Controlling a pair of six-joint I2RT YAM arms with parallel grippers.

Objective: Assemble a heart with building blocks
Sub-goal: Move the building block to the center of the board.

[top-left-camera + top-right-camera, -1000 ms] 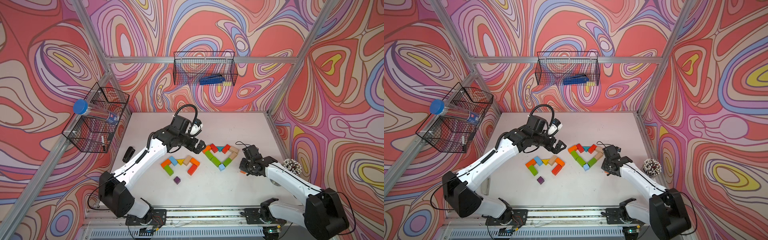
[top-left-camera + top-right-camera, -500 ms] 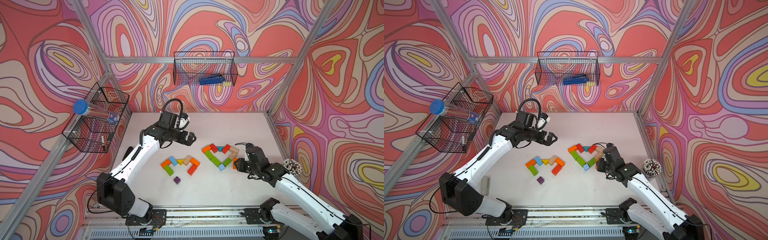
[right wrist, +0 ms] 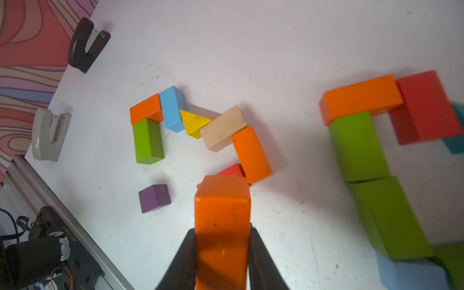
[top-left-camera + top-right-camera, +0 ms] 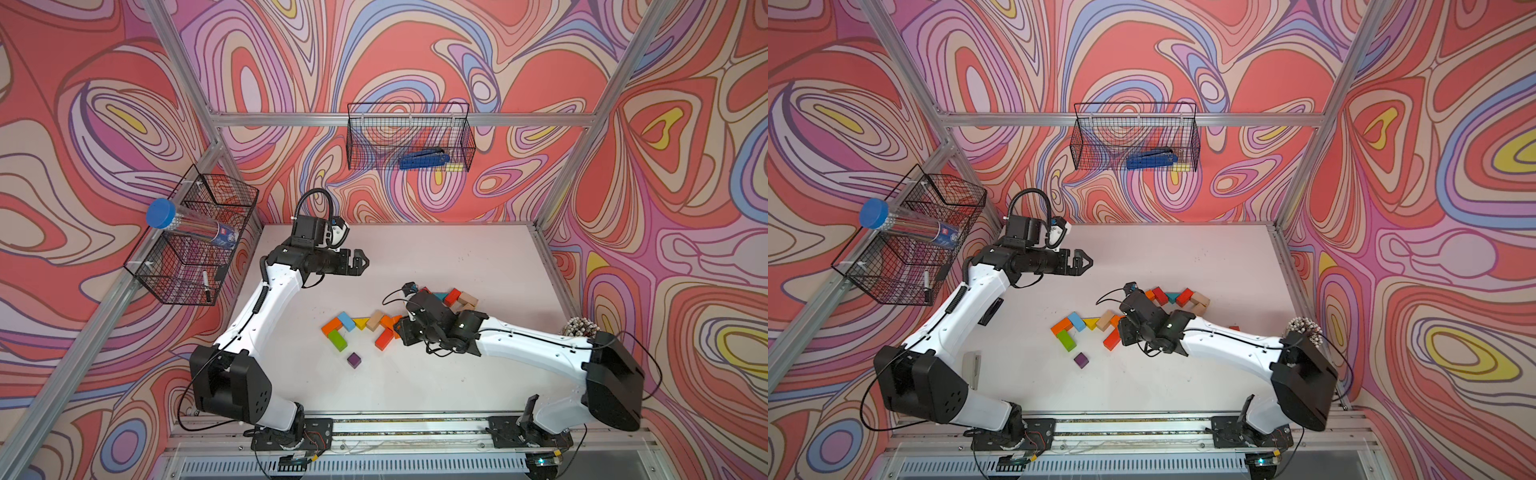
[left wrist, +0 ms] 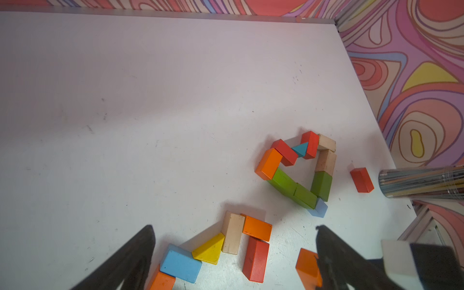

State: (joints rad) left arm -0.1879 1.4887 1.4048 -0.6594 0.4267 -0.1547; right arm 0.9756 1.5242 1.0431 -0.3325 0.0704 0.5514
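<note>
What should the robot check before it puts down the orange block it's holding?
1. Right claw clamped on the orange brick: ok.
2. Left claw open and holding nothing: ok.
3. Gap left in the unfinished heart: ok, its green brick and red brick do not meet.
4. Purple cube out of the brick's way: cannot tell.
5. Finished heart unbroken: ok, a closed ring in the left wrist view.
6. How high the brick hangs: cannot tell.
</note>
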